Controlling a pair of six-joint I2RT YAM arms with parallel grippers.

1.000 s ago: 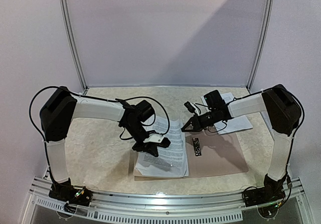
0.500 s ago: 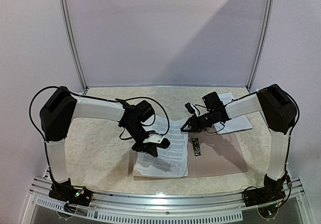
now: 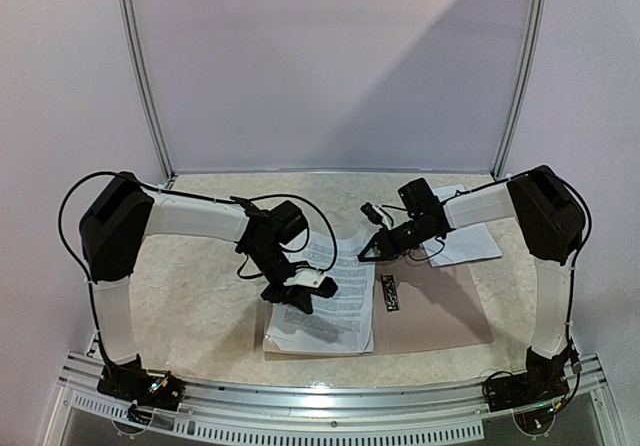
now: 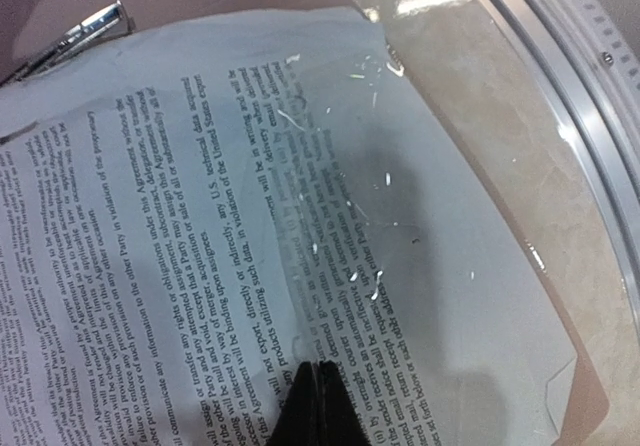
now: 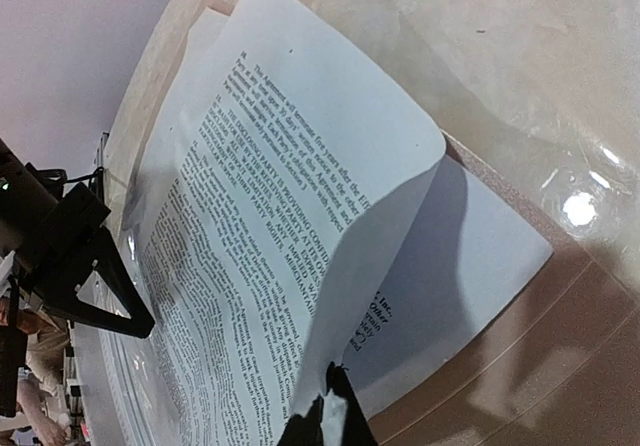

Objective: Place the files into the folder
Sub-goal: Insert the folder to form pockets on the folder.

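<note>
The tan folder (image 3: 440,311) lies open on the table, its black clip (image 3: 391,292) at the spine. The files (image 3: 325,311), white printed sheets, rest on its left half. My right gripper (image 3: 362,254) is shut on the edge of the top sheet (image 5: 330,166), which is lifted and curled over the stack. In the right wrist view its fingertips (image 5: 327,406) pinch that edge above the brown folder (image 5: 560,366). My left gripper (image 3: 300,304) is shut, tips (image 4: 318,381) down on the printed page (image 4: 200,216), nothing between them. A shiny clear sleeve (image 4: 420,226) overlaps the page.
Another white sheet (image 3: 465,241) lies at the back right under my right forearm. The metal rail (image 3: 320,406) runs along the table's near edge, close to the folder's front. White walls enclose the back and both sides.
My right gripper opened briefly and shut again on the sheet's edge, shifting slightly left. The left arm has stayed put on the stack.
</note>
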